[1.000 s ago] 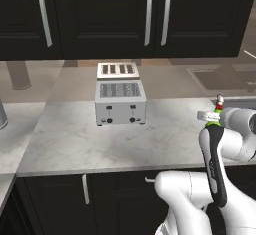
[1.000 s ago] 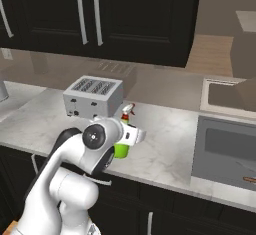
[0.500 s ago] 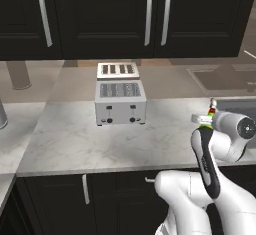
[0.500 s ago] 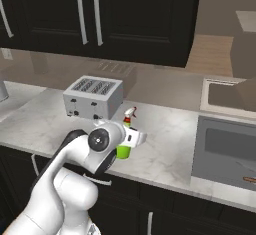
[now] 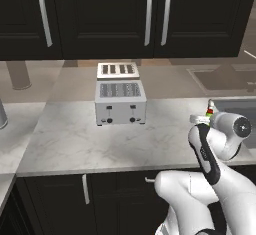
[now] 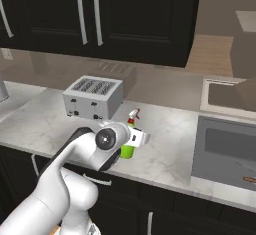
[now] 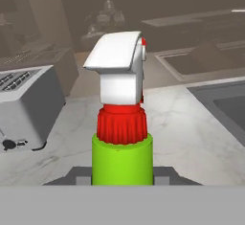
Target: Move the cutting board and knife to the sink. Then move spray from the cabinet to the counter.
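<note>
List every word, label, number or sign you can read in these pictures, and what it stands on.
None can be read.
Spray: no lettering shows on its green neck, red collar or white nozzle.
Toaster: dark knobs on its front, any marks too small to read.
Cabinet, counter and sink: plain, no signs.

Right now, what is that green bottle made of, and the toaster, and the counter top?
The spray looks like smooth, shiny plastic: bright green body, red collar, white nozzle. The toaster seems to be brushed metal, with its dull silver-grey sheen. The counter looks like polished marble, white with grey veins, though it could be an imitation.
</note>
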Controlling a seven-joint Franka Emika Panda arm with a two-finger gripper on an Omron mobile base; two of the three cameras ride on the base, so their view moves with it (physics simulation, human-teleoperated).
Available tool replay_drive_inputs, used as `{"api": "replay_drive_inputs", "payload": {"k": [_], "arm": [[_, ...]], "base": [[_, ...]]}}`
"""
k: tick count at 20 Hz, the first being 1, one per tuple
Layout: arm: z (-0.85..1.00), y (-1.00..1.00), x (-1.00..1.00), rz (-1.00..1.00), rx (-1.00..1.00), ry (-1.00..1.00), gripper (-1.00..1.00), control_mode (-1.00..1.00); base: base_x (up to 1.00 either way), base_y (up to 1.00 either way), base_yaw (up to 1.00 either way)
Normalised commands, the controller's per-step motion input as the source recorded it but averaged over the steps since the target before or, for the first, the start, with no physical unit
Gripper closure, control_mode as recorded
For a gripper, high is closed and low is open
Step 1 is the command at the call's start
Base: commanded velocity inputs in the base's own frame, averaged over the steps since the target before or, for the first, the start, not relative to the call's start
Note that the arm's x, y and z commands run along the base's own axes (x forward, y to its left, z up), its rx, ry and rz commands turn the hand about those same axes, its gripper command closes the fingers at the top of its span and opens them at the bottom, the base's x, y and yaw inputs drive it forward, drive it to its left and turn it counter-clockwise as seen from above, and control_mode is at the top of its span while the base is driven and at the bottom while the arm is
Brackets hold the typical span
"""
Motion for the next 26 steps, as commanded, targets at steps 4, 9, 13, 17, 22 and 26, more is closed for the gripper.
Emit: {"api": "replay_drive_inputs", "payload": {"k": [4,9,13,17,22,26], "arm": [[-0.27,0.0,0.2,0.0,0.0,0.0,1.0,-1.0],[-0.27,0.0,0.13,0.0,0.0,0.0,1.0,-1.0],[-0.26,0.0,0.03,0.0,0.0,0.0,1.0,-1.0],[-0.29,0.0,0.02,0.0,0.0,0.0,1.0,-1.0],[-0.29,0.0,0.0,0.0,0.0,0.0,1.0,-1.0],[-0.3,0.0,0.0,0.0,0.0,0.0,1.0,-1.0]], "base": [[0.0,0.0,0.0],[0.0,0.0,0.0],[0.0,0.0,0.0],[0.0,0.0,0.0],[0.0,0.0,0.0],[0.0,0.0,0.0]]}}
